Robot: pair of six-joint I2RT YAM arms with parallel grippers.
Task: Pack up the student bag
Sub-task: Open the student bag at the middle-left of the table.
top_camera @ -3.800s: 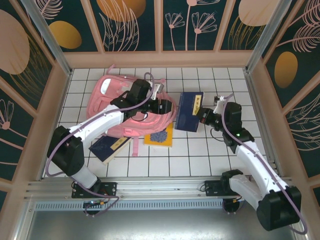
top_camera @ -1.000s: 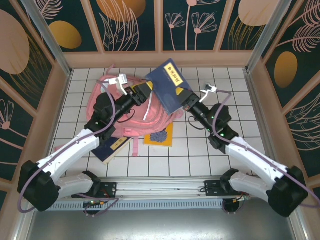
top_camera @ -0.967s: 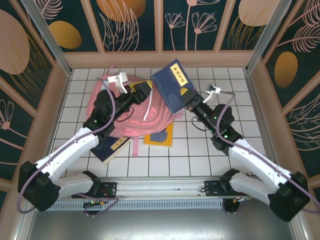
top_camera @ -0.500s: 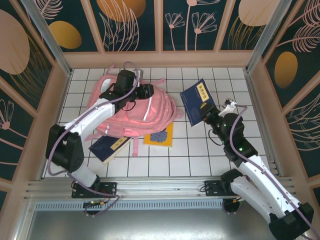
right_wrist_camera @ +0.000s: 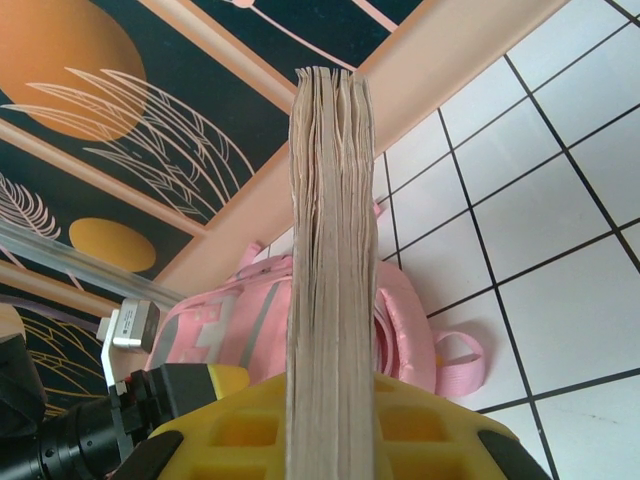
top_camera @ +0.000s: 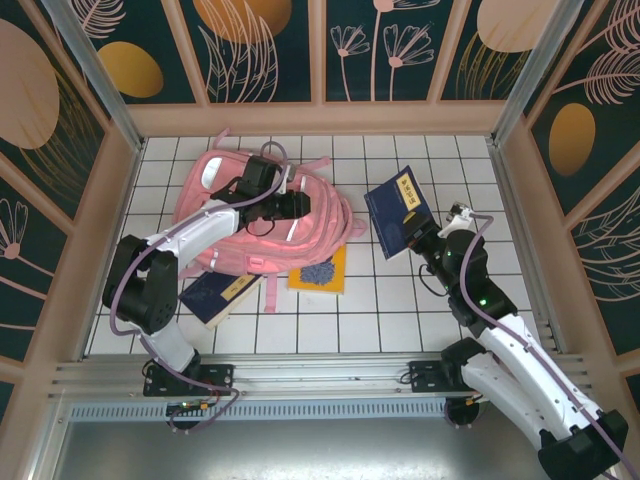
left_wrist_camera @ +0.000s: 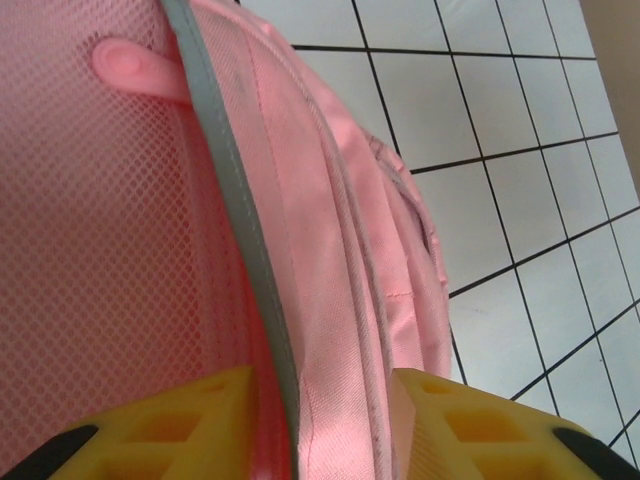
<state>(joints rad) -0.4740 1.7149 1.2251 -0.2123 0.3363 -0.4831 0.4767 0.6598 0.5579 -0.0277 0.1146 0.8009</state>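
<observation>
One book (top_camera: 397, 208) clamped edge-up in right gripper (right_wrist_camera: 330, 410), right of bag (top_camera: 325, 225); left gripper (left_wrist_camera: 320, 420) astride bag fabric, grip unclear.

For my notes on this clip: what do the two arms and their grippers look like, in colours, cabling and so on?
The left arm and right arm have white shells with black joints, and a thin lilac cable loops loosely along each. The left gripper and right gripper have black bodies and yellow fingers moulded with recessed pockets.
</observation>
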